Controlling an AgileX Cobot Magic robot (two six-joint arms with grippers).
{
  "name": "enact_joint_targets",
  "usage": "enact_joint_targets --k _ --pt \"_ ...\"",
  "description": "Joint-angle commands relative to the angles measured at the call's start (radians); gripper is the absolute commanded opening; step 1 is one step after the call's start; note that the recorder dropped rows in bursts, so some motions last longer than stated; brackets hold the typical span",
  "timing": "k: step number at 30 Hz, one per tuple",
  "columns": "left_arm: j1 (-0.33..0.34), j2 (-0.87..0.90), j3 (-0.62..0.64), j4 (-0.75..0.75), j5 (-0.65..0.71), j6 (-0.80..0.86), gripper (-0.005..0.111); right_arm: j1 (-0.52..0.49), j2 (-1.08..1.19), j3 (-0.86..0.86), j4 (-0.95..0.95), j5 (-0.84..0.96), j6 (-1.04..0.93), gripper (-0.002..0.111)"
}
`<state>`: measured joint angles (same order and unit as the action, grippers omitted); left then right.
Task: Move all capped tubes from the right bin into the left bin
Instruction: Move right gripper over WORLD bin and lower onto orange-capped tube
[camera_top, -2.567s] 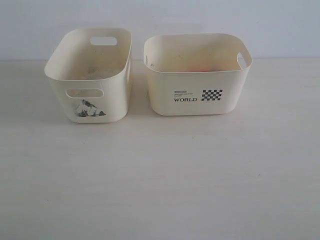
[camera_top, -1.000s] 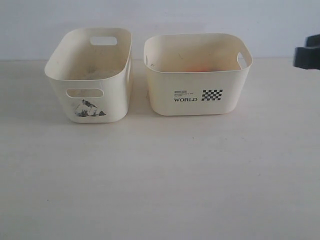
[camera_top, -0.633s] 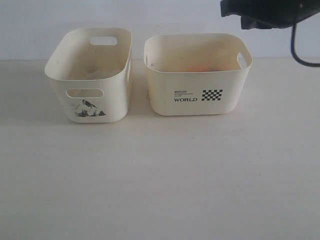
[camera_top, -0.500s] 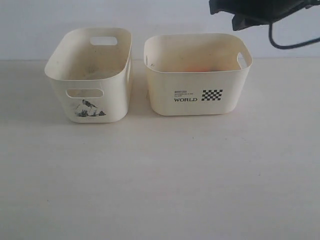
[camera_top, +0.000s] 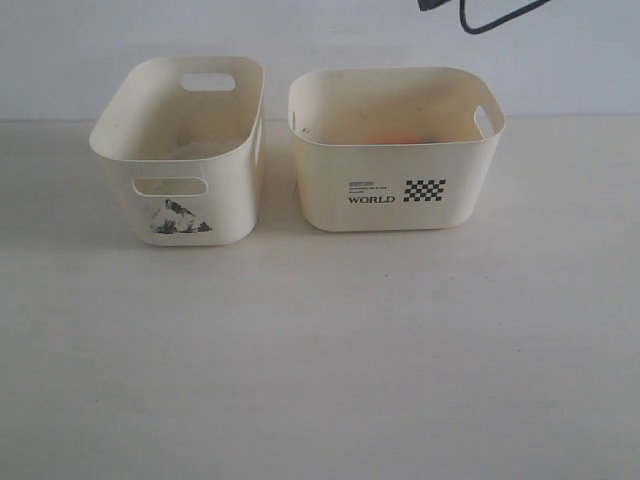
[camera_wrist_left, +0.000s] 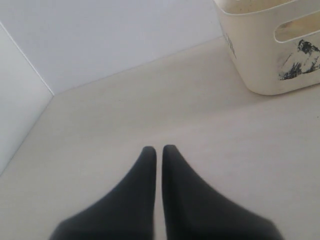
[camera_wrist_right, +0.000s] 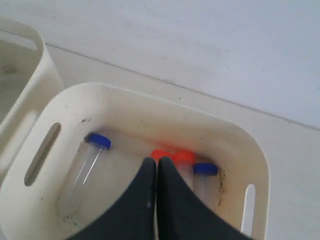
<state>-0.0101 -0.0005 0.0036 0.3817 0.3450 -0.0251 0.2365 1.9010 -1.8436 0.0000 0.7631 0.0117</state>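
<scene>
L bin (camera_top: 205, 215): on surface (camera_top: 320, 360), left, just beside R bin (camera_top: 330, 165).
R bin: on surface, right.
capped tubes (camera_wrist_right: 184, 158): 4, all in R bin; 3 bunched side by side toward one end, 1 apart by opp. handle slot.

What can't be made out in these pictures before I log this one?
- Exterior view: the front wall of the right bin hides nearly all of the capped tubes.
- Right wrist view: the shut right gripper covers the bodies of the two orange-capped tubes.
- Left wrist view: the frame edge cuts off the left bin; its inside is unseen.
</scene>
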Motion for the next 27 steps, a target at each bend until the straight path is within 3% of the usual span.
enact_joint_targets --k 1,4,7,12,19,27 --pt "0.0 0.0 -0.004 0.001 -0.002 -0.01 0.004 -0.047 0.005 -0.013 0.0 -0.021 -0.029 0.0" --pt "0.0 0.0 -0.004 0.001 -0.002 -0.01 0.004 -0.104 0.029 -0.013 0.102 -0.051 -0.032 0.0" --pt "0.0 0.0 -0.004 0.001 -0.002 -0.01 0.004 -0.145 0.057 -0.013 0.243 -0.086 -0.167 0.0" --pt "0.0 0.0 -0.004 0.001 -0.002 -0.01 0.004 -0.141 0.107 -0.041 0.393 -0.049 -0.242 0.0" --pt "0.0 0.0 -0.004 0.001 -0.002 -0.01 0.004 -0.093 0.215 -0.155 0.362 0.157 -0.145 0.0" --pt "0.0 0.0 -0.004 0.001 -0.002 -0.01 0.004 -0.007 0.391 -0.432 0.106 0.392 0.08 0.0"
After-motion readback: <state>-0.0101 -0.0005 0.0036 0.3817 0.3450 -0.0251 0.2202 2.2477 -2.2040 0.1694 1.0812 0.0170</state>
